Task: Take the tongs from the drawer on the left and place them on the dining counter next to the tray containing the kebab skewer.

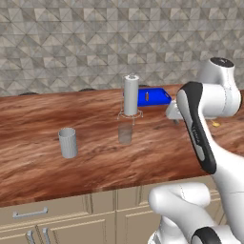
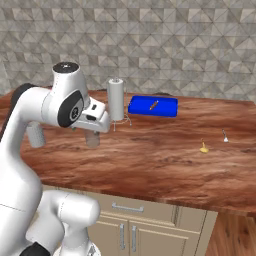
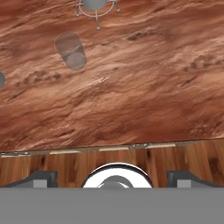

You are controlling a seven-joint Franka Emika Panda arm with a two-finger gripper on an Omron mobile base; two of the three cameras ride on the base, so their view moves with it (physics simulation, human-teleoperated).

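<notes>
**Inventory: gripper above the dining counter, nothing held**

- Gripper [image 3: 112,177]: in the hand view the two dark fingertips [image 3: 40,178] are seen far apart at the bottom corners, spread wide, with nothing between them. The hand is directed down at the counter's near edge, with wooden floor visible beyond it.
- Dining counter [image 2: 165,155]: a glossy reddish-brown wood-grain slab over beige cabinets; it is seen in all three views.
- Glass [image 3: 71,51]: a clear tumbler standing on the slab, just in front of the paper-towel holder [image 2: 116,100], a tall grey roll on a wire stand.
- Grey cup [image 1: 67,142]: standing upright on the slab, well apart to the left of the glass.
- Tray [image 2: 153,106]: bright blue, laid flat at the far side of the slab, just beside the paper-towel holder on its right; its long axis is set along the counter's length.
- Kebab skewer [image 2: 154,105]: a short orange-brown stick lying inside the tray near its middle; in the right base view its long axis is slanted, the far end pointing up and to the right.
- Small yellow item [image 2: 204,148] and tiny silver utensil [image 2: 225,136]: lying on the slab, well to the right of the tray.
- Drawer [image 1: 45,211]: shut, with a silver bar handle, set below the slab at the left.
</notes>
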